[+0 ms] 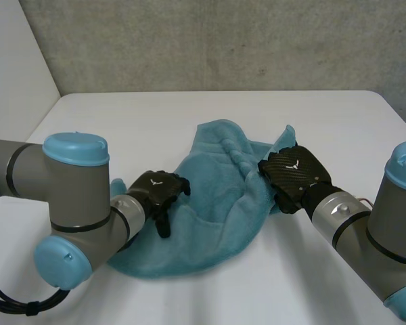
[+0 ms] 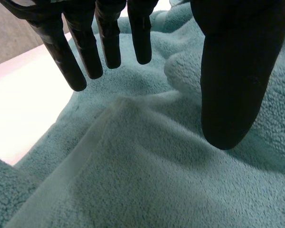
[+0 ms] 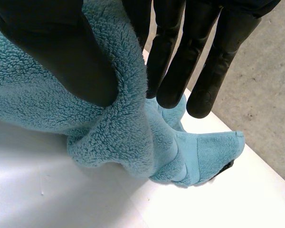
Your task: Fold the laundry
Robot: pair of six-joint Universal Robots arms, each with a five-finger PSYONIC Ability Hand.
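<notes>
The towel (image 1: 216, 203) lies crumpled on the bench (image 1: 122, 122). It looks thick, soft and floppy, so it will likely sag unless taken by corners or the hemmed edge. The left robot hand (image 1: 159, 191) hovers wide over its near-left part. The right robot hand (image 1: 294, 172) pinches a fold at its right edge.

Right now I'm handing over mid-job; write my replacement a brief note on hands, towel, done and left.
Left hand: open, fingers straight over the left part of the teal towel.
Right hand: pinching a ridge of the towel at its right side between thumb and fingers.
Towel: crumpled in a heap on the white table; no clean fold made.
Left: spread it flat, then fold.
</notes>
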